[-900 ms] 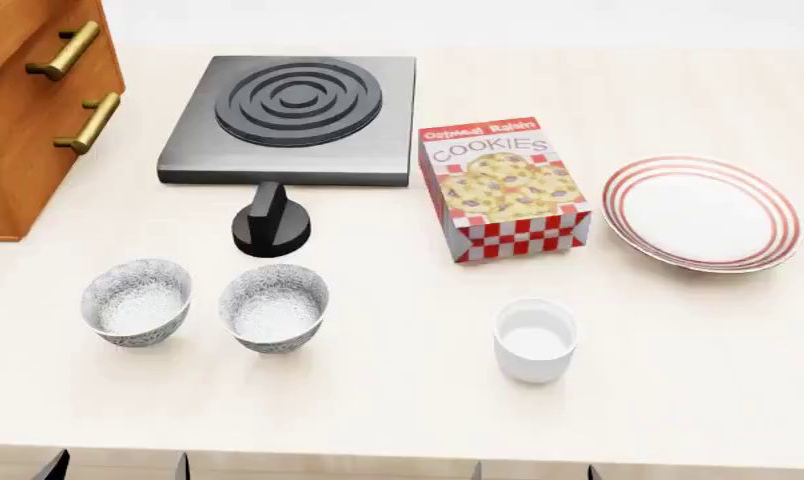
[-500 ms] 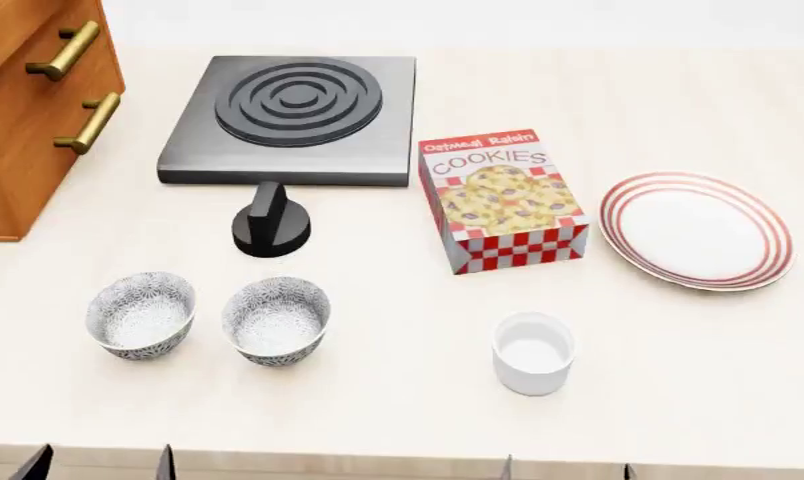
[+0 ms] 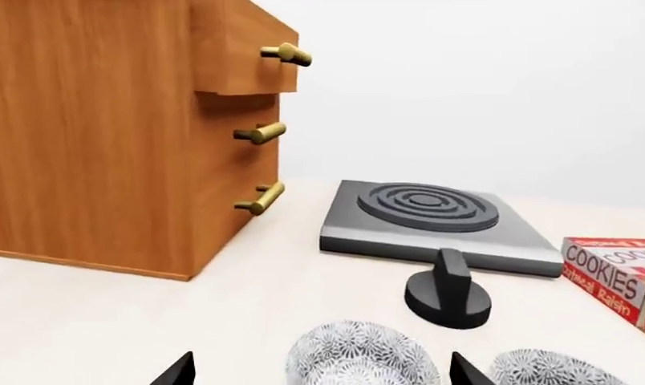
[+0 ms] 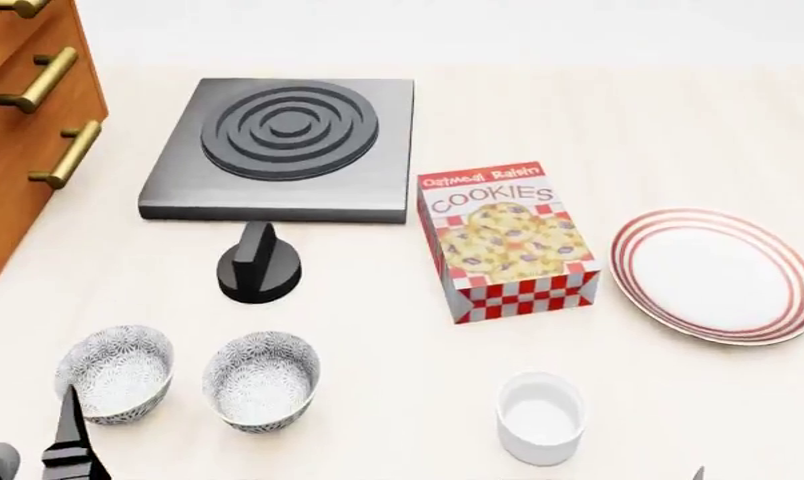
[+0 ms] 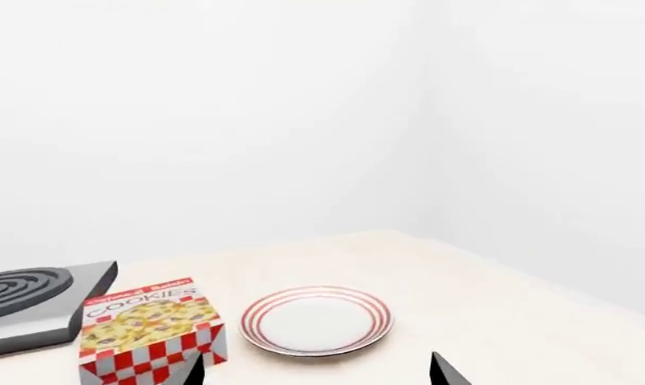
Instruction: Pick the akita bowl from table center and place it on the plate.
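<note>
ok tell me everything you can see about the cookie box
The cookie box is a printed carton, apparently cardboard: red top band reading "Oatmeal Raisin", "COOKIES" below it, a cookie picture, and red-and-white checks along the lower edge and side. It lies flat on the table, slightly askew, closed and undamaged, between the hot plate and the plate, touching neither.

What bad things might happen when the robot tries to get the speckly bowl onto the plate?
1. Two alike bowls sit close together; the left gripper is nearer the outer bowl than the akita bowl, so it might grab the wrong one.
2. The cookie box and white cup stand between bowl and plate; a low carry may bump them.
</note>
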